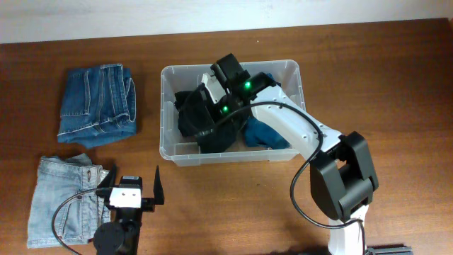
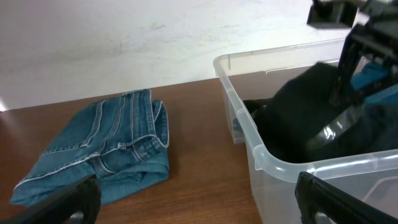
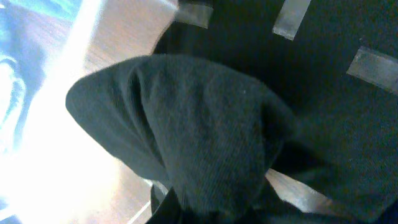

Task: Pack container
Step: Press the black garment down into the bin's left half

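Observation:
The container [image 1: 233,157] is a clear plastic tub in the middle of the table. It holds a black garment [image 1: 192,113] on its left side and a blue garment [image 1: 267,134] to the right. My right gripper [image 1: 209,119] reaches down into the tub. In the right wrist view it [image 3: 211,211] is shut on a bunched fold of the black garment [image 3: 205,130]. My left gripper [image 1: 132,181] stands open near the front edge with nothing between its fingers. In the left wrist view it [image 2: 199,202] faces the container's corner [image 2: 249,134].
Folded dark blue jeans [image 1: 98,105] lie left of the tub and show in the left wrist view as jeans [image 2: 106,152]. Light blue jeans [image 1: 67,202] lie at the front left beside the left arm. The right arm's base [image 1: 343,180] stands right of the tub.

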Controlling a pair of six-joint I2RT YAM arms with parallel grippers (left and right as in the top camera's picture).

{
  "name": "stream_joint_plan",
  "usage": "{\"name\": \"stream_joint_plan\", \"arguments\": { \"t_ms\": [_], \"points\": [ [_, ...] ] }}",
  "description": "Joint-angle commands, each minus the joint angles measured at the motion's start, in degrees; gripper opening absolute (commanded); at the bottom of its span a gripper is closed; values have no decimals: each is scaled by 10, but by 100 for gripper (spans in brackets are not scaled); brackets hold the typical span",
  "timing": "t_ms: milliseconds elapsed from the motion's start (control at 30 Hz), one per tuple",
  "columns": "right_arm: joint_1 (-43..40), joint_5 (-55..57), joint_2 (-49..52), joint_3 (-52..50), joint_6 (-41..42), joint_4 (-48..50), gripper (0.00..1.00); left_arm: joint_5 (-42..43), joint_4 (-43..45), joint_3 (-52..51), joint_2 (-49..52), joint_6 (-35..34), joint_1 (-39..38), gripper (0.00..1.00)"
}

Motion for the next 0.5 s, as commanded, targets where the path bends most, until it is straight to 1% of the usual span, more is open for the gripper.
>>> {"name": "stream_joint_plan", "arguments": {
  "t_ms": [0,33,167,267,300,467],
  "points": [
    [2,-9,6,52,-2,-29,10,4,2,-3,-3,9,1,99],
    [2,-9,6,61,-3,-38,10,4,2,-3,-3,9,1,99],
    [2,-7,6,106,-57,-89,11,4,2,-3,-3,9,1,99],
    [2,4,6,144,-112,-146,12,4,2,-3,-3,9,1,99],
    [2,22,6,167,-151,-187,13,4,2,-3,-3,9,1,99],
    [2,47,6,189,-231,-259,14,4,2,-3,-3,9,1,99]
  ]
}}
